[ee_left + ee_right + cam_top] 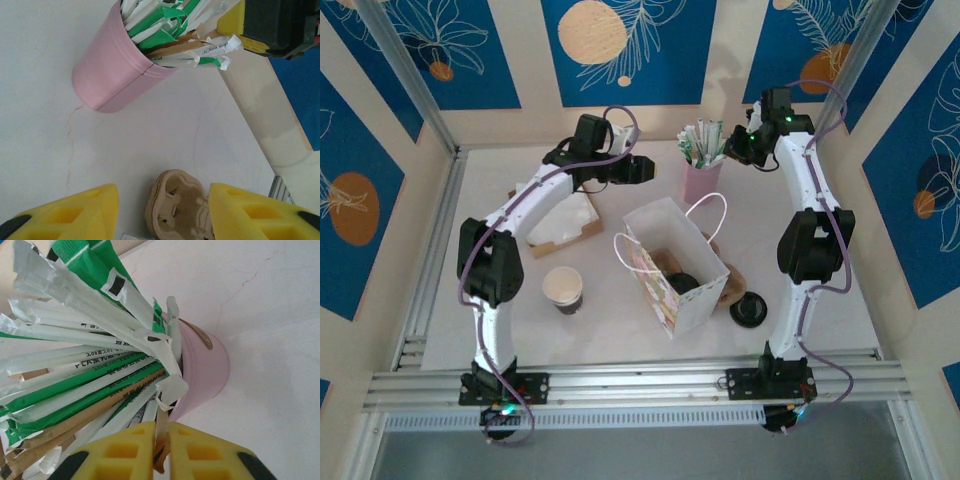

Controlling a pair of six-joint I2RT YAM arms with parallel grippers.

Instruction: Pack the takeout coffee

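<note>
Right gripper pinched a stick at the pink cup, with the coffee apparently already bagged

The right gripper [161, 430] had its fingers pressed together on a thin brown-wrapped stick [160, 452] among the white and green wrapped straws [90, 365] in the pink cup [205, 365]. The left gripper [162, 212] hung spread and empty near that cup, over a cardboard carrier [175, 192]. Nearer the bases stood the paper bag [705, 300]. The dark round shape inside it looked like the takeout coffee [682, 283], though the overhead view was too small to be sure. The step in hand seemed to be adding an extra; next the stick would need a straight lift clear of its neighbours, then a carry to the bag's open mouth
</note>
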